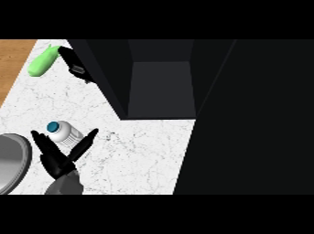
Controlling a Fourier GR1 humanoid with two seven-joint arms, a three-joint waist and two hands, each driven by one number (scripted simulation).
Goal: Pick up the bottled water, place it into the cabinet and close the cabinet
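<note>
One hand (59, 161) shows at the lower left of the head view, its black fingers spread apart in a V on either side of the bottled water (64, 132), which stands on the white marbled surface (139, 155) with its blue cap (53, 126) facing up. The fingers are straight and not curled round the bottle; whether they touch its sides cannot be told from this angle. By its place in the view it reads as the left hand, though only a short stretch of grey forearm shows below it. The right hand is nowhere in the frame. A grey rounded shape (4, 162) at the left edge is cut off, and what it is cannot be made out. Above and to the right, the open cabinet (160, 87) shows a dark grey interior between black walls; its right side merges into a large black mass that hides most of the surface there. Near the top left lies a green elongated object (43, 61), just beside a black piece (74, 65) hard to identify. A wooden strip (4, 68) borders the surface at the left.
</note>
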